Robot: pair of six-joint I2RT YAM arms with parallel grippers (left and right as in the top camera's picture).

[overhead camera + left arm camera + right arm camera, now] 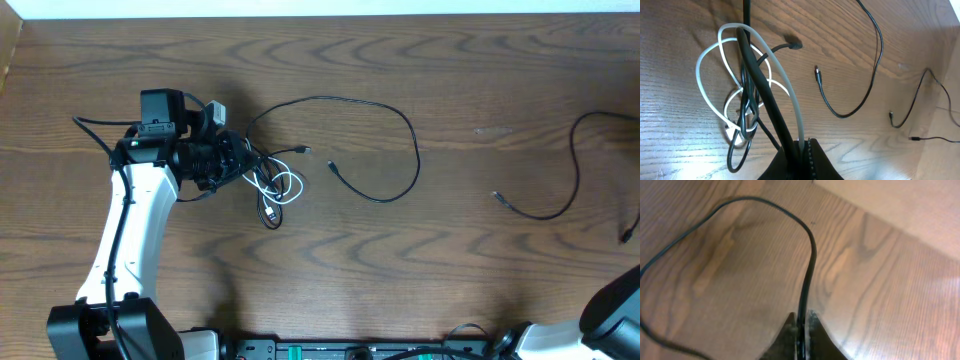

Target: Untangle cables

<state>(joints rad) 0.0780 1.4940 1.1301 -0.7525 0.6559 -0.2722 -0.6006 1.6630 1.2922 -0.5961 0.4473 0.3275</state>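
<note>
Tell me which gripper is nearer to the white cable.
Left. The left gripper is closed right on the white cable, where it loops with black ones. The right gripper is far off to the right, pinching a separate black cable.

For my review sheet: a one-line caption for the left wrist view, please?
Left gripper shut on the tangle's black cable, white cable looped around it, above the wooden table.

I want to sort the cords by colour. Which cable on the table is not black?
The white cable, looped in the tangle just ahead of the left fingers. The other cables are all black, so its colour alone marks it.
</note>
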